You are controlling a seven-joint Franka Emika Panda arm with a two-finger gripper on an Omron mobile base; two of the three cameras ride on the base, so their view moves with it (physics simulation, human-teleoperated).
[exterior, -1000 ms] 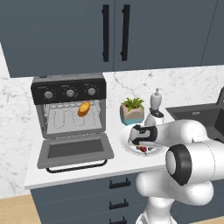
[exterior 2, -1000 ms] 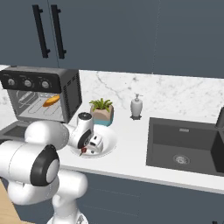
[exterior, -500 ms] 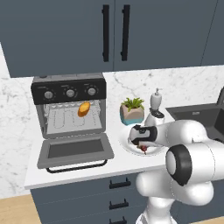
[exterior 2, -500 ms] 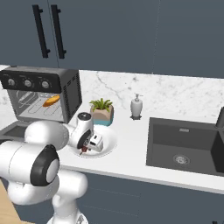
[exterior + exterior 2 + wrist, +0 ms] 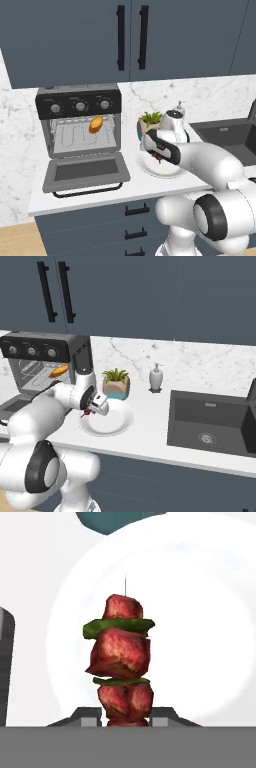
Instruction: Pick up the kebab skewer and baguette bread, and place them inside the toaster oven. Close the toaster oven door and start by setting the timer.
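Note:
The kebab skewer (image 5: 121, 662), red meat chunks with green slices between, stands between my fingertips over the white plate (image 5: 200, 637). My gripper (image 5: 125, 716) is shut on its lower end. From the base views, the gripper (image 5: 157, 156) (image 5: 91, 410) hovers just above the plate (image 5: 167, 170) (image 5: 110, 421), and the skewer (image 5: 85, 413) pokes out below it. The baguette bread (image 5: 96, 124) (image 5: 60, 370) lies on the wire rack inside the toaster oven (image 5: 80, 105) (image 5: 45, 348). The toaster oven door (image 5: 86, 172) hangs open, flat over the counter.
A potted plant (image 5: 151, 120) (image 5: 116, 383) stands right behind the plate, and a soap dispenser (image 5: 156, 377) beside it. The dark sink (image 5: 210, 421) lies to the right. Wall cabinets with black handles (image 5: 131, 37) hang above the counter.
The jaws have shut on the kebab skewer over the plate. The hand has risen and turned, and the baguette and oven door stay as they were.

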